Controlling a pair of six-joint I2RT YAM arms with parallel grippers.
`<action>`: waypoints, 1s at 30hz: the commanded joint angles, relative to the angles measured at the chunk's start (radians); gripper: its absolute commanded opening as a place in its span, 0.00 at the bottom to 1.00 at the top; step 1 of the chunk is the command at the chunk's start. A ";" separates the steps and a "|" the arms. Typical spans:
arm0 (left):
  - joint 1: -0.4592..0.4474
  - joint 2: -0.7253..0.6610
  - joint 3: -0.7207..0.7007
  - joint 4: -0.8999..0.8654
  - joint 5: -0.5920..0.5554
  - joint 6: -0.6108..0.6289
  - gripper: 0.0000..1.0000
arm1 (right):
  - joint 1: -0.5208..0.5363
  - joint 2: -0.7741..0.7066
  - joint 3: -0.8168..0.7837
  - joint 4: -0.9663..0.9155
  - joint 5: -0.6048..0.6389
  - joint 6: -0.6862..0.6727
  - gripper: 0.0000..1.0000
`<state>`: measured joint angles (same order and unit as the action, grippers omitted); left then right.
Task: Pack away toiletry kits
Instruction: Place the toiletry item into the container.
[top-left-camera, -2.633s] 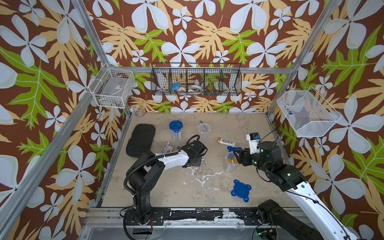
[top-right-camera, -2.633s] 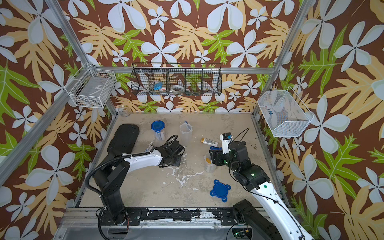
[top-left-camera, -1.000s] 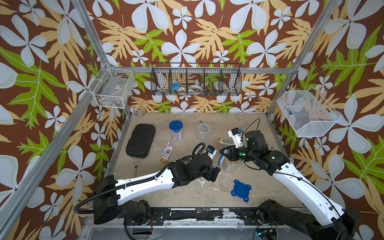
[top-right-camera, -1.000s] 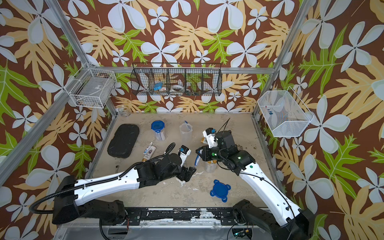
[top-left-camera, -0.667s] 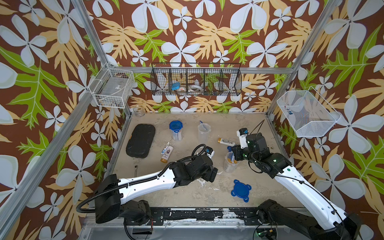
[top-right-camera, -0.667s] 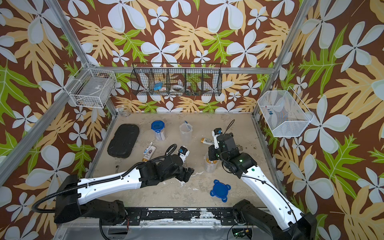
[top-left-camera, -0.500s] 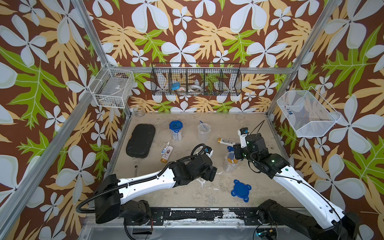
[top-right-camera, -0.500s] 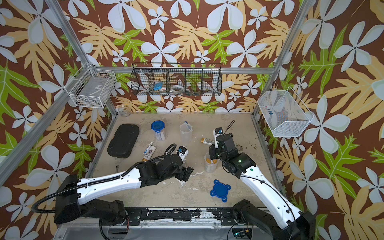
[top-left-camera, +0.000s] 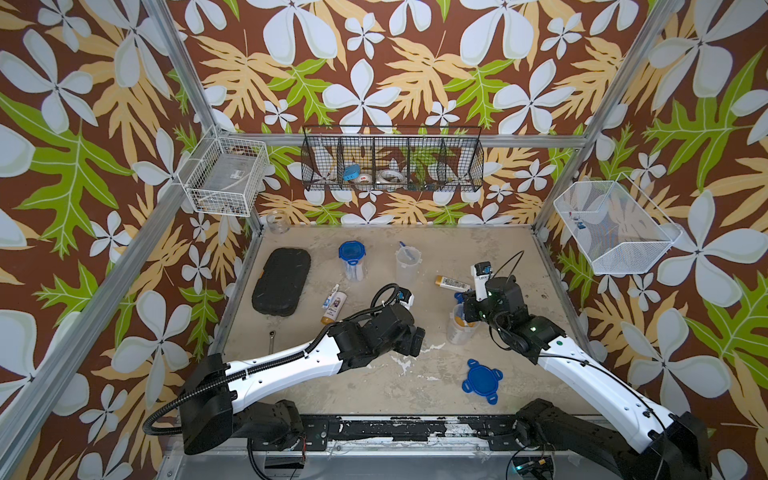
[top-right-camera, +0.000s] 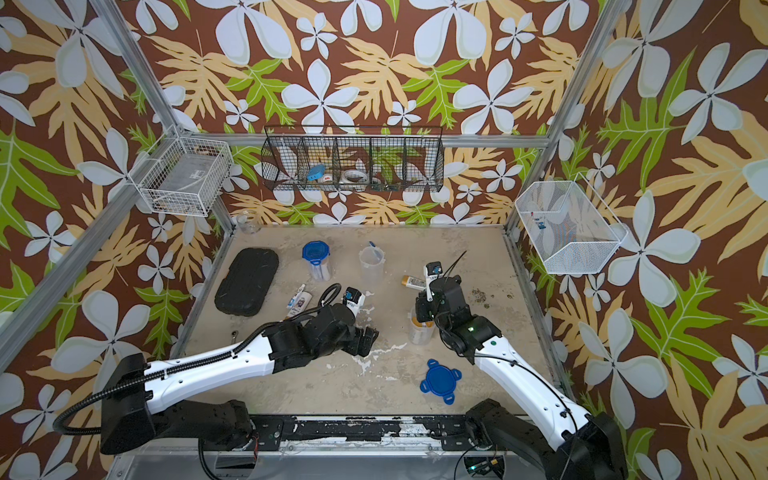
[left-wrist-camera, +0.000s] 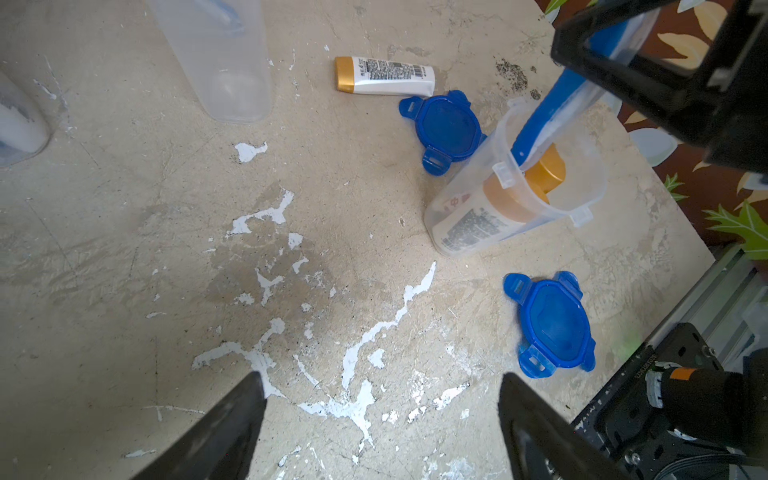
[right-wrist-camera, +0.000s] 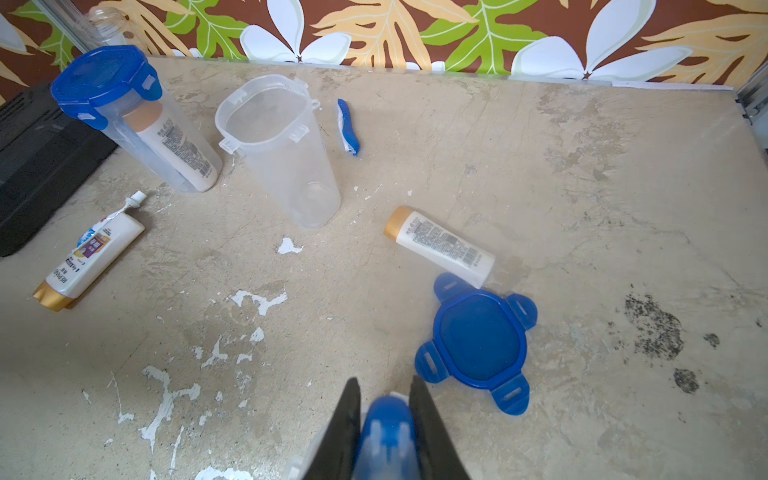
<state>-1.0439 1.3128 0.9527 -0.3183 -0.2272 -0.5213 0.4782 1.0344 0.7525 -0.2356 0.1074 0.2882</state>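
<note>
The right claw (right-wrist-camera: 384, 384) pinches a blue and white toothbrush (left-wrist-camera: 552, 110) tight. The brush's low end dips into an open clear plastic cup (left-wrist-camera: 465, 216) with a white gold-capped bottle (left-wrist-camera: 505, 201) inside. The left claw (left-wrist-camera: 380, 376) is spread wide, holding nothing, above the scuffed tan table (left-wrist-camera: 124, 249).

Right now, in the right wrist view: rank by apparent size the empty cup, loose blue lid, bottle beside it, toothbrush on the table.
1. empty cup
2. loose blue lid; nearest the camera, so flattered
3. bottle beside it
4. toothbrush, farthest back
</note>
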 joint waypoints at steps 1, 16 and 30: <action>0.011 -0.005 -0.002 0.001 0.006 -0.011 0.89 | 0.001 -0.018 -0.033 0.057 -0.009 0.021 0.01; 0.051 0.020 0.018 -0.017 0.032 -0.010 0.89 | 0.000 -0.087 -0.064 0.012 0.000 0.033 0.33; 0.052 0.003 0.015 -0.042 0.058 -0.008 0.89 | -0.007 -0.130 0.184 -0.465 0.012 0.160 0.72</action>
<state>-0.9939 1.3262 0.9627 -0.3439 -0.1802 -0.5285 0.4755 0.9211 0.9138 -0.5091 0.1120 0.3752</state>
